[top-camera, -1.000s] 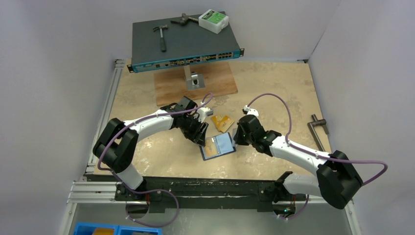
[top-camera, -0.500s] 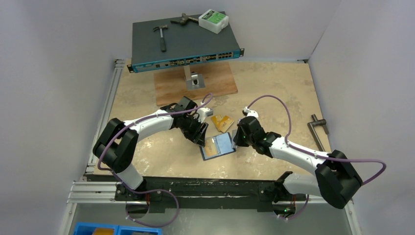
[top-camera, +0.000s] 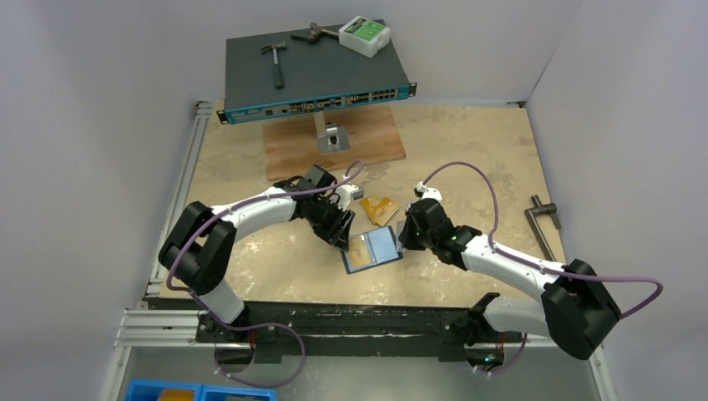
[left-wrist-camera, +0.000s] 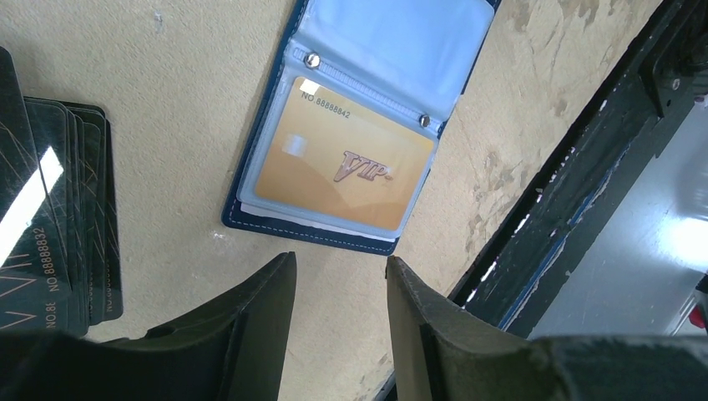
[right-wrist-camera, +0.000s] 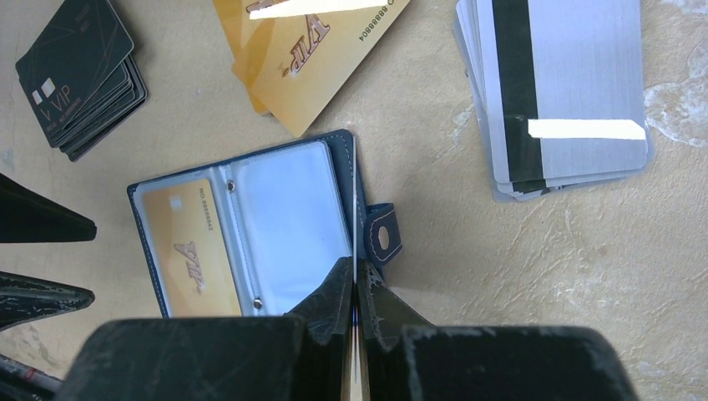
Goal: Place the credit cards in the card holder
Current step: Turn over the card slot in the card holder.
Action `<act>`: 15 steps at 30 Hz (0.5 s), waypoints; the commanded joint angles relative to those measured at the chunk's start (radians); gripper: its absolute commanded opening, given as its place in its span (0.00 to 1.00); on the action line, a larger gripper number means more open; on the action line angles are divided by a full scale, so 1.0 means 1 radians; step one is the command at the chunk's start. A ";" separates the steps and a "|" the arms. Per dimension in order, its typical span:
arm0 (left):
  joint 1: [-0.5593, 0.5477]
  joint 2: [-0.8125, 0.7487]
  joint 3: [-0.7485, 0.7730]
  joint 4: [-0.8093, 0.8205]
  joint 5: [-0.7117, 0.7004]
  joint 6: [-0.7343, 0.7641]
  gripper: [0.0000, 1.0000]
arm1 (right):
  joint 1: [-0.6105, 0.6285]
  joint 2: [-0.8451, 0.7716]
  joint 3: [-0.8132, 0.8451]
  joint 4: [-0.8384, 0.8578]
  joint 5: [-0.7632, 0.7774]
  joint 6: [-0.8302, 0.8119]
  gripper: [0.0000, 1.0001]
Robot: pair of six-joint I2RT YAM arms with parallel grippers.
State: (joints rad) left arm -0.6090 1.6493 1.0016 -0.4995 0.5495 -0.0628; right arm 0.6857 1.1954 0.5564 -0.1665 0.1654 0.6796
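Observation:
The navy card holder (top-camera: 371, 249) lies open on the table, with one orange-gold card (left-wrist-camera: 342, 171) in its left clear pocket; the right pocket (right-wrist-camera: 288, 221) is empty. My right gripper (right-wrist-camera: 356, 280) is shut on a thin card held edge-on at the holder's right edge, by the snap tab (right-wrist-camera: 382, 234). Its colour is hard to tell. My left gripper (left-wrist-camera: 338, 267) is open and empty, just off the holder's left side. Loose orange-gold cards (right-wrist-camera: 305, 50), a black stack (right-wrist-camera: 79, 75) and a silver-grey stack (right-wrist-camera: 563, 92) lie beyond the holder.
A network switch (top-camera: 313, 75) carrying a hammer (top-camera: 274, 63) and a white-green box (top-camera: 364, 35) stands at the back. A wooden board (top-camera: 367, 146) with a metal bracket (top-camera: 332, 134) lies before it. A metal tool (top-camera: 543, 219) lies at the right. The table's black front rail (top-camera: 334, 317) is near.
My right gripper has not moved, keeping its card at the holder's right edge. The left arm has barely moved.

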 commanded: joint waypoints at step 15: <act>-0.001 -0.007 0.023 0.001 0.021 0.017 0.43 | -0.017 -0.007 0.019 0.041 -0.007 -0.017 0.00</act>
State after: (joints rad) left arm -0.6090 1.6493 1.0016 -0.5034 0.5499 -0.0624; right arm 0.6727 1.1954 0.5564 -0.1631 0.1646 0.6685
